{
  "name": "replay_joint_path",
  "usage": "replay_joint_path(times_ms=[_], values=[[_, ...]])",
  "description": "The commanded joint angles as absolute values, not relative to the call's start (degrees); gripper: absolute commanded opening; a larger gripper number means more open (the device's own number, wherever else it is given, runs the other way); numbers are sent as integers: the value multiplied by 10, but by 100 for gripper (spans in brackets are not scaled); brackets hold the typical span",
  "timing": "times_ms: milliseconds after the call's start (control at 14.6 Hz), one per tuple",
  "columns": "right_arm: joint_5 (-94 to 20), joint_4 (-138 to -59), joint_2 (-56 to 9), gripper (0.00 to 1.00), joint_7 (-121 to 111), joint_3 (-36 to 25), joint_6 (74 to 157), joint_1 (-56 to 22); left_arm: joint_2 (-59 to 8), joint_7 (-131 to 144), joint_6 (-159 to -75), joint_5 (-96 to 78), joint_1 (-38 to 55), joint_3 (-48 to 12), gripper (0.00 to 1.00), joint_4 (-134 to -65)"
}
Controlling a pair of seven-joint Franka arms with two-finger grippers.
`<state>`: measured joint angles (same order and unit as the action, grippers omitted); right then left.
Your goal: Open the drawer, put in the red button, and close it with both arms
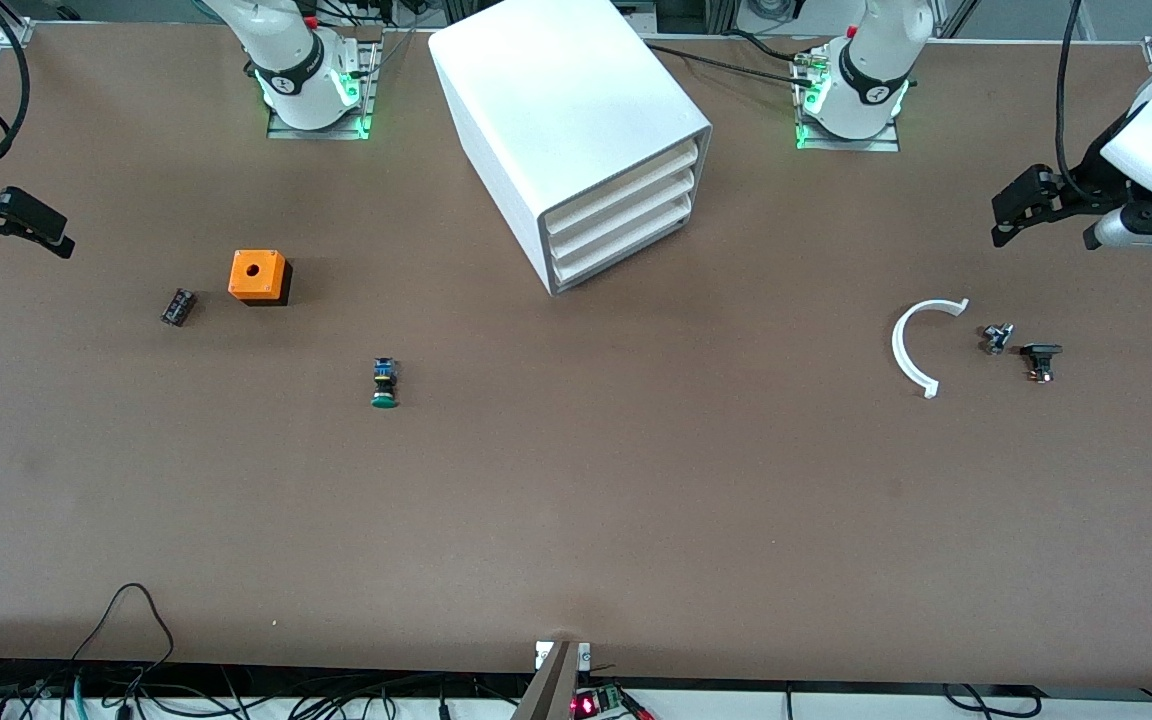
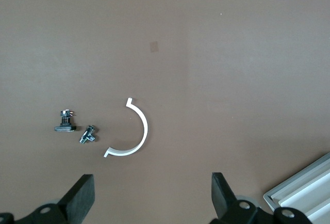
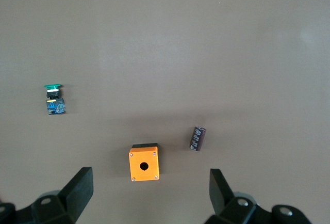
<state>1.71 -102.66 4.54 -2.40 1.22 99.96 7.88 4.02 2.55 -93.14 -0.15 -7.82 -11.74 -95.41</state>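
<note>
The white three-drawer cabinet [image 1: 576,120] stands between the arm bases, and its two lower drawers [image 1: 626,228] are closed. A corner of it shows in the left wrist view [image 2: 304,193]. No red-capped button shows in any view. A green-capped button [image 1: 385,384] lies on the table and also shows in the right wrist view [image 3: 54,99]. My left gripper [image 1: 1004,212] hangs open and empty over the left arm's end of the table [image 2: 153,195]. My right gripper [image 1: 58,232] hangs open and empty over the right arm's end [image 3: 150,189].
Under the left gripper lie a white half-ring [image 1: 916,345] [image 2: 131,131], a small metal part [image 1: 996,338] [image 2: 87,135] and a small black part [image 1: 1041,360] [image 2: 65,122]. Under the right gripper are an orange box [image 1: 258,276] [image 3: 144,165] and a dark cylinder [image 1: 178,306] [image 3: 198,138].
</note>
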Motion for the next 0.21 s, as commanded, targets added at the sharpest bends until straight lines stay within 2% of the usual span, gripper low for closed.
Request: replay_joint_path(times_ms=[0,137], values=[[5,-1020,48,100,-34,11,991,81,33,18,-913,1,-75,-117,100,-935],[5,-1020,49,100,-34,11,991,81,33,18,-913,0,-75,-114,100,-935]])
